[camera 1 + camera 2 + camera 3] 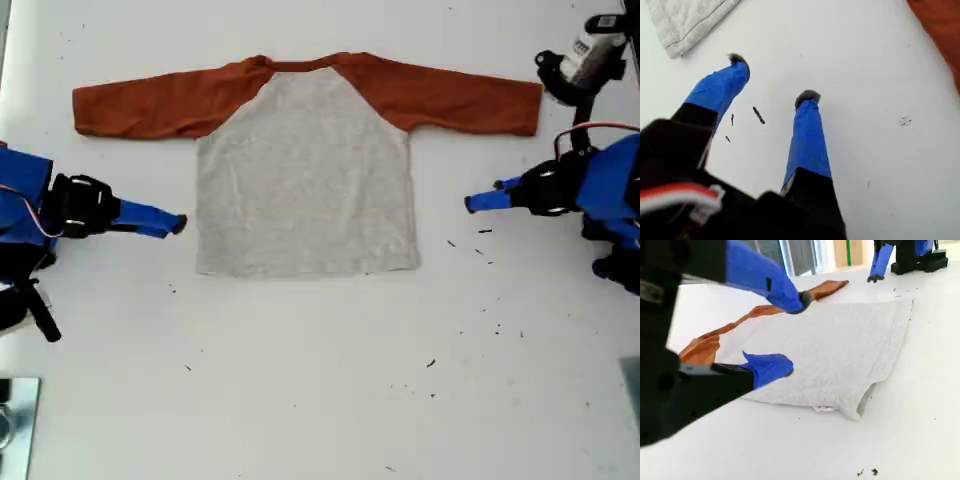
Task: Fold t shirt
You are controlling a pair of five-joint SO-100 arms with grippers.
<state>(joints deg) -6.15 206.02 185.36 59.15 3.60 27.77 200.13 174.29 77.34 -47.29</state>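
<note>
The t shirt (305, 170) lies flat and spread out on the white table, grey body in the middle and both rust-orange sleeves stretched sideways. My first gripper (472, 203) is at the exterior view's right. It points at the shirt's side and stands open (772, 78) over bare table, short of the grey hem corner (685, 20) and the orange sleeve (940, 25). My second gripper (178, 224) is at the exterior view's left. It is also open (794, 332), empty, and just off the shirt's (840, 350) other side edge.
Small black specks (485, 250) dot the table near my first gripper. A black-and-white device (590, 60) sits at the exterior view's top right, and a metal object (15, 420) at its bottom left. White table (320, 380) stretches in front of the shirt.
</note>
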